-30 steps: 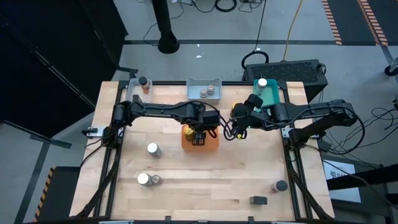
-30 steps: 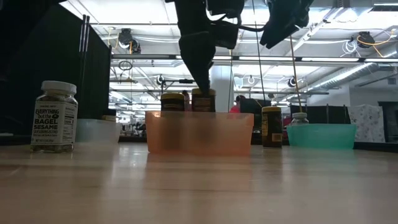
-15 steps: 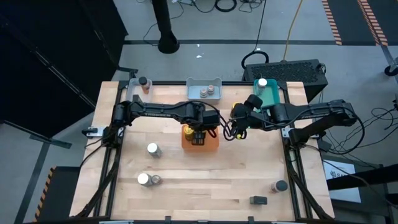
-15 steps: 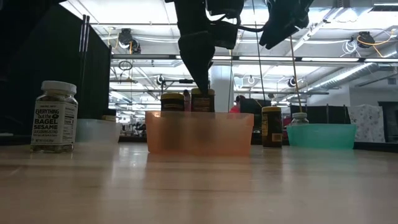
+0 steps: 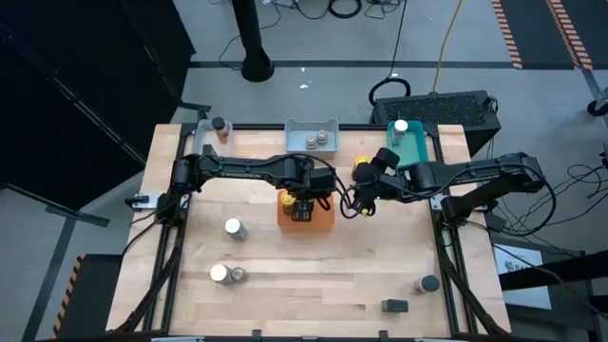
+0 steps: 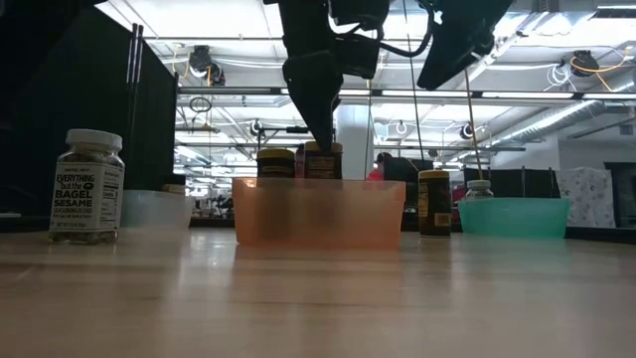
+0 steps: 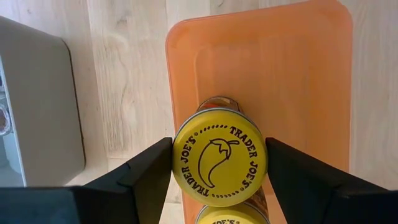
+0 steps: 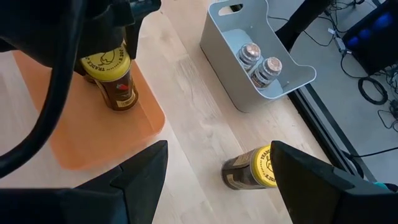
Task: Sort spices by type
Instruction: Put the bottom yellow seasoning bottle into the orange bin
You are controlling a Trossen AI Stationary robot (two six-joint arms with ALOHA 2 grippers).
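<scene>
Spanning the wooden worktop [image 5: 313,275], both arms meet near its centre. The orange tray [image 5: 323,221] sits there, with the grey tray [image 5: 294,133] and teal tray [image 5: 418,152] along the far edge. The left gripper [image 7: 219,163] stands inside the orange tray, fingers [image 7: 146,171] closed on a yellow-lidded jar [image 7: 219,163], upright beside a second jar [image 7: 231,214]. The right gripper [image 8: 219,167], fingers [image 8: 140,171] spread and empty, hovers well above the table near another yellow-lidded jar [image 8: 252,168], upright between the orange and teal trays; the right arm is nearer it.
</scene>
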